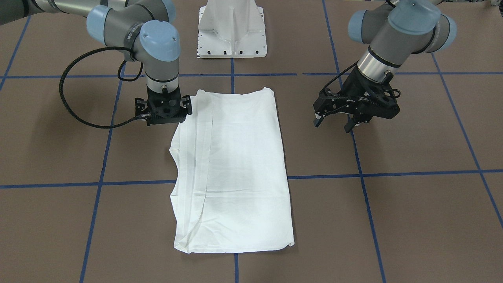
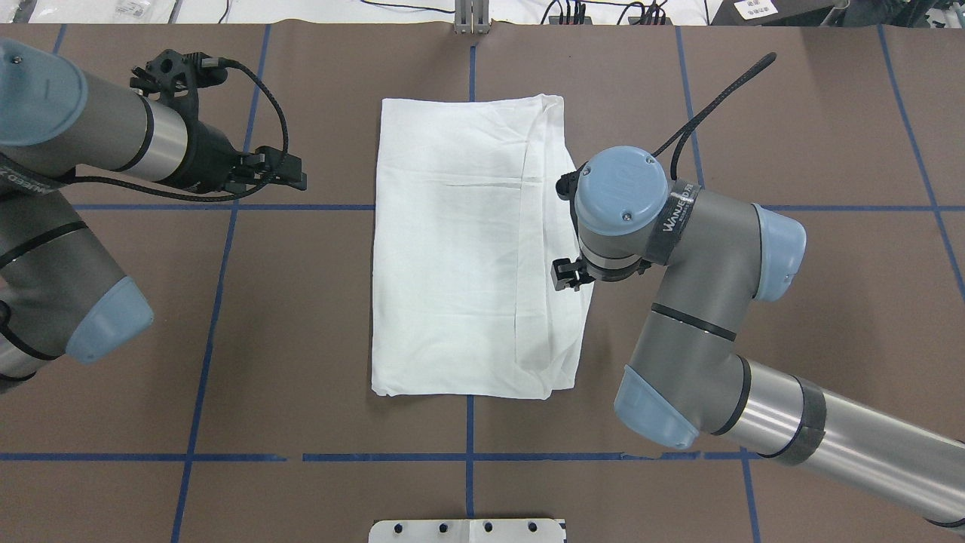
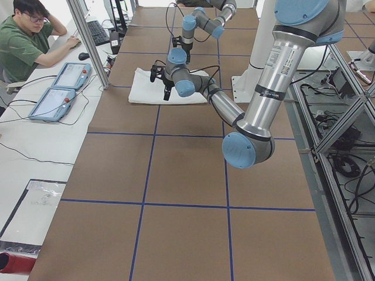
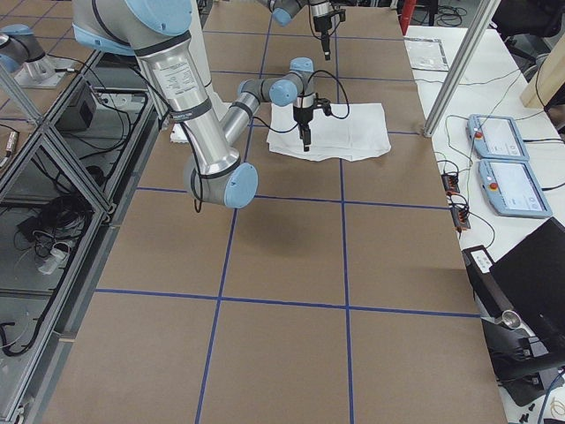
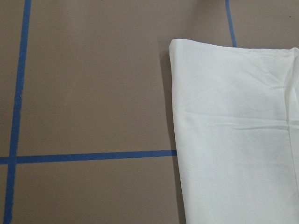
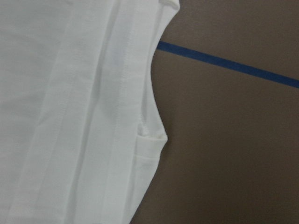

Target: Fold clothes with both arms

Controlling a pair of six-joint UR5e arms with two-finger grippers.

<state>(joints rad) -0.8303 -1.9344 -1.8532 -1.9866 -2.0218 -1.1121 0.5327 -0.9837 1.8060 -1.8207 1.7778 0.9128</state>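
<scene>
Right gripper (image 1: 163,112) points down at the layered long edge of the white T-shirt (image 1: 235,165), toward the end near the robot's base. Its fingers are apart. Left gripper (image 1: 332,122), fingers apart and holding nothing, hovers well off the shirt's opposite side over bare tabletop (image 1: 412,216). The shirt lies mid-tabletop as a long rectangle, sleeves tucked in. An end-to-end fold seems next: each gripper should pinch every layer at a corner of one short end, then both should rise together and travel level so the stacked hems do not slide. No container is in view.
</scene>
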